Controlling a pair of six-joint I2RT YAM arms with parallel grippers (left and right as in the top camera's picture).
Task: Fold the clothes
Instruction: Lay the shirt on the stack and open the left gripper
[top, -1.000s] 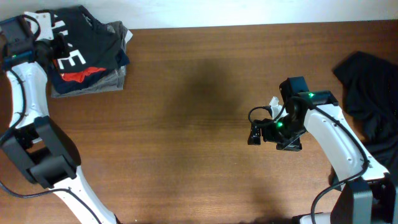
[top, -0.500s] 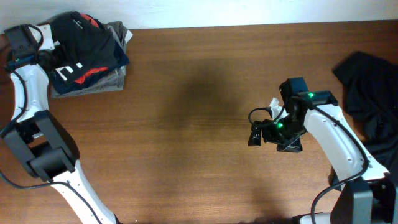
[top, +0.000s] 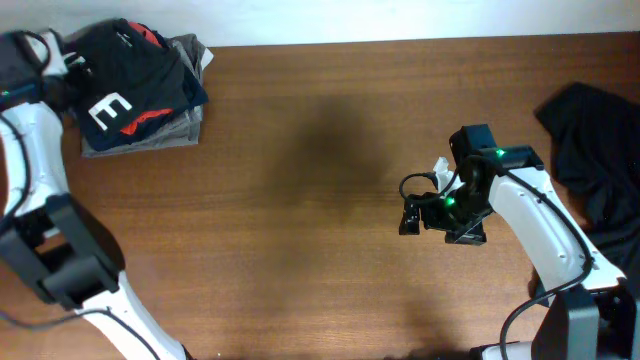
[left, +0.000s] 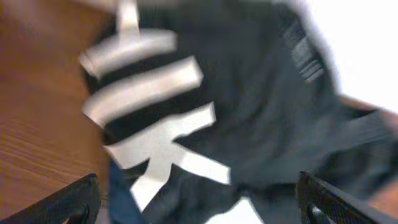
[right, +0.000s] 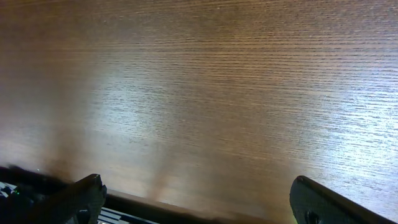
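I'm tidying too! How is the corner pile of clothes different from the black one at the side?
The pile is folded and stacked; the black one lies crumpled. The pile shows white letters and red; the black one is plain. Both are soft cloth.

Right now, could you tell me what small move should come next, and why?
Probably close the left gripper on the top shirt of the stack, to straighten it: its jaws stand open over that shirt.
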